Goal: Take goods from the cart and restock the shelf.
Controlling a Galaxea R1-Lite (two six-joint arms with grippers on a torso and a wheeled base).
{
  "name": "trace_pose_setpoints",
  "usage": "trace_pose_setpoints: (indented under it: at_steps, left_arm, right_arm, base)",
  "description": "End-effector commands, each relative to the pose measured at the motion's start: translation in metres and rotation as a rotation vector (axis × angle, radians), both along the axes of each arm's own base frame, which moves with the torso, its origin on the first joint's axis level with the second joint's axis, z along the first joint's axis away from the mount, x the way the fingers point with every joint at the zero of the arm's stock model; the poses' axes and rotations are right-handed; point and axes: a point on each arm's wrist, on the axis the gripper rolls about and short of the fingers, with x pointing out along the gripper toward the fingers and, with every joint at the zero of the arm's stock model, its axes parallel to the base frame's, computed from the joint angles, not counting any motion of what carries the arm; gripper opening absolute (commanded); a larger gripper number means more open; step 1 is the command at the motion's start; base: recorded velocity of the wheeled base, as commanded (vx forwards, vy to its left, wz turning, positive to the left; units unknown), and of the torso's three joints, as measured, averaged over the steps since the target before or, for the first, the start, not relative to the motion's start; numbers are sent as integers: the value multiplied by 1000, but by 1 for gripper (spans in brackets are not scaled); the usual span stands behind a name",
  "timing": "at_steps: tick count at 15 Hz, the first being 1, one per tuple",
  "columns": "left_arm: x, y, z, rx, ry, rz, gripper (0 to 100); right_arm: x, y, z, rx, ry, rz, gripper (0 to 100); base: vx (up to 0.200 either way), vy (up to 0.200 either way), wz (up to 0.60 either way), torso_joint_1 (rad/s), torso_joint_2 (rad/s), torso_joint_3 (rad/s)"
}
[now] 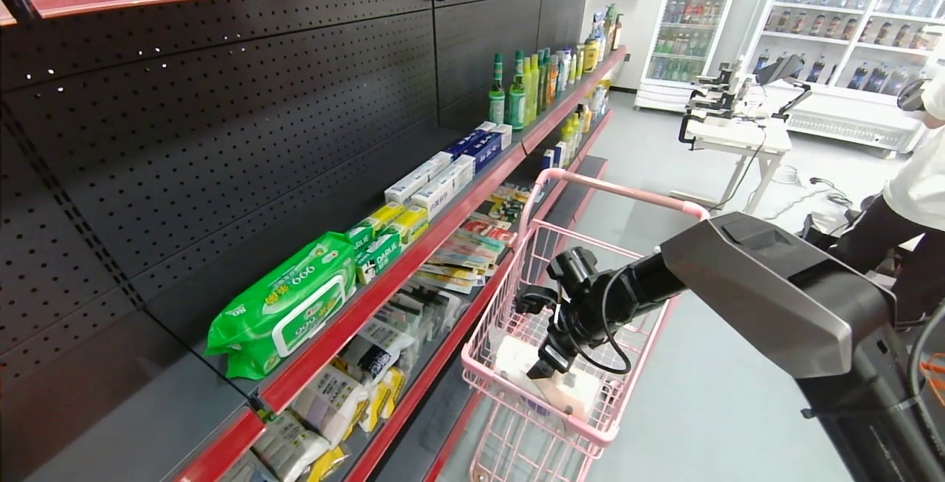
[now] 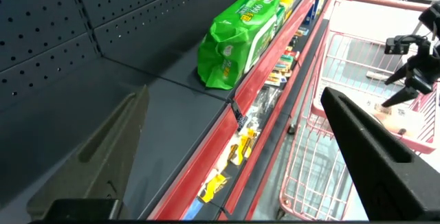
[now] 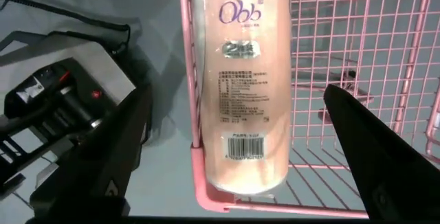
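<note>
A pink wire cart (image 1: 619,190) stands in the aisle beside the red-edged shelf (image 1: 413,260). In the cart lies a pale peach pack (image 1: 572,393) with a barcode label, resting against the basket wall (image 3: 187,80). My right gripper (image 1: 550,364) is down in the basket, open, its fingers (image 3: 117,148) on either side of the peach pack (image 3: 240,59) and not closed on it. My left gripper (image 2: 234,93) is open with nothing in it over a bare stretch of the shelf board (image 2: 158,107), close to a green wet-wipe pack (image 2: 240,35). That green pack (image 1: 284,305) lies on the middle shelf.
Small green boxes (image 1: 384,235), toothpaste boxes (image 1: 443,179) and bottles (image 1: 517,91) line the shelf farther along. Packets fill the lower shelf (image 1: 369,364). A white table (image 1: 738,135) and glass-door fridges (image 1: 686,17) stand at the back. Grey floor (image 1: 709,393) lies open to the cart's right.
</note>
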Motion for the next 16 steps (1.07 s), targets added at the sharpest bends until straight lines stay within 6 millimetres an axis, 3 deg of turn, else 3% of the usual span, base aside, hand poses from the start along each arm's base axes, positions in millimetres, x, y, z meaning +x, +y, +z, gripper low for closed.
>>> trace_pose_setpoints:
  at_steps: [1,6,16]
  left_arm:
    - [0,0,0,0,0,0,100]
    - [0,0,0,0,0,0,100]
    - [0,0,0,0,0,0,100]
  right_arm:
    - [1,4,-2,0,1,6,100]
    - [12,9,-13,-20,-12,4,100]
    - [19,12,-13,-29,-18,24,100]
  base:
    - [0,0,0,0,0,0]
    - [0,0,0,0,0,0]
    - [0,0,0,0,0,0]
